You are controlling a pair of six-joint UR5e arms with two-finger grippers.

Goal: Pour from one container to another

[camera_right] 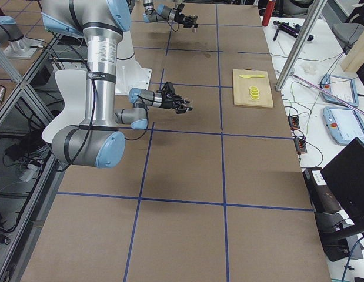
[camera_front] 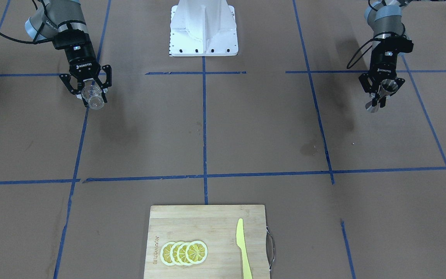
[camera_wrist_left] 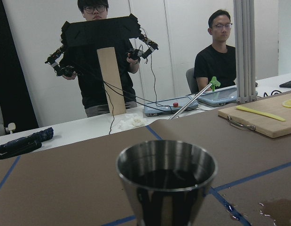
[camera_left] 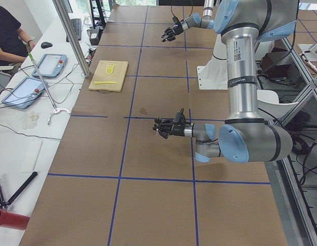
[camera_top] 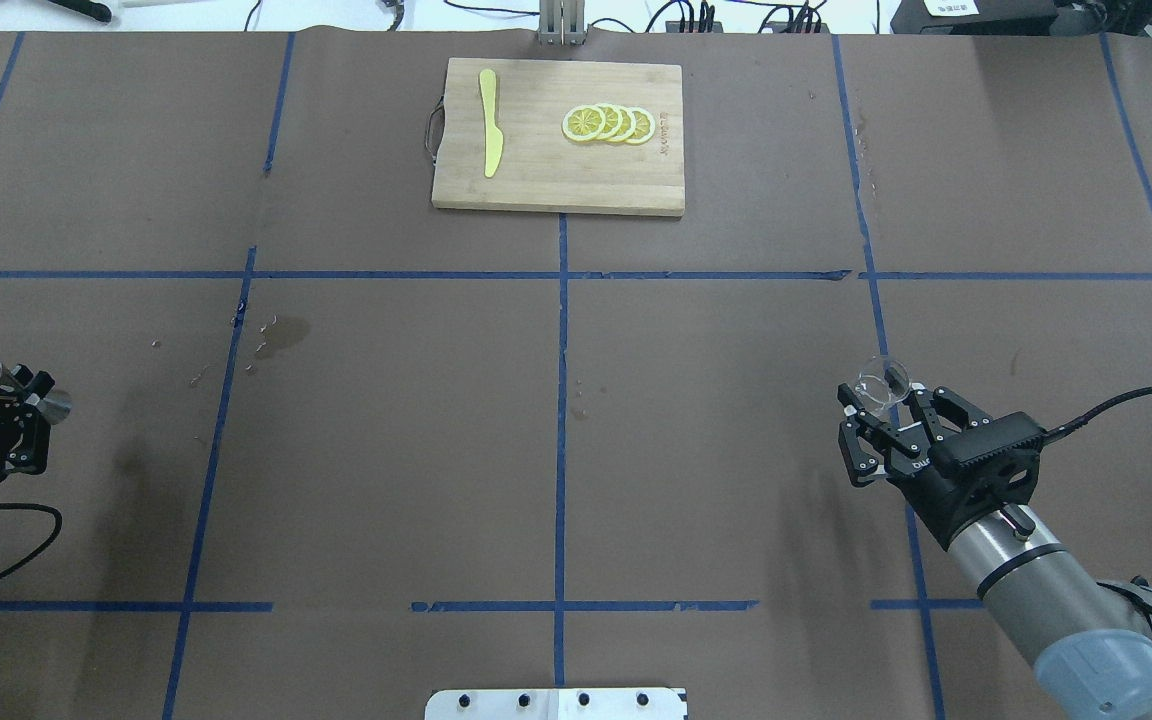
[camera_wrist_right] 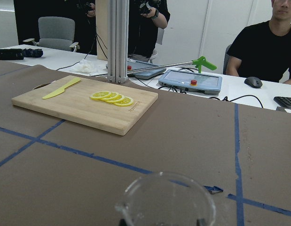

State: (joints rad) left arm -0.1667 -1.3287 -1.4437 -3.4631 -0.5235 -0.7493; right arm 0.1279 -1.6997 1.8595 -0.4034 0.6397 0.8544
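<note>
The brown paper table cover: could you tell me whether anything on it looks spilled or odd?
Yes: a dark wet patch with droplets around it marks the brown paper table cover beside a blue tape line, on the robot's left. It looks like spilled liquid.

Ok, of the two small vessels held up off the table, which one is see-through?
The short thick-walled clear glass cup in the right claw. The other, in the left claw, is an opaque silver-grey steel hourglass-shaped jigger.
</note>
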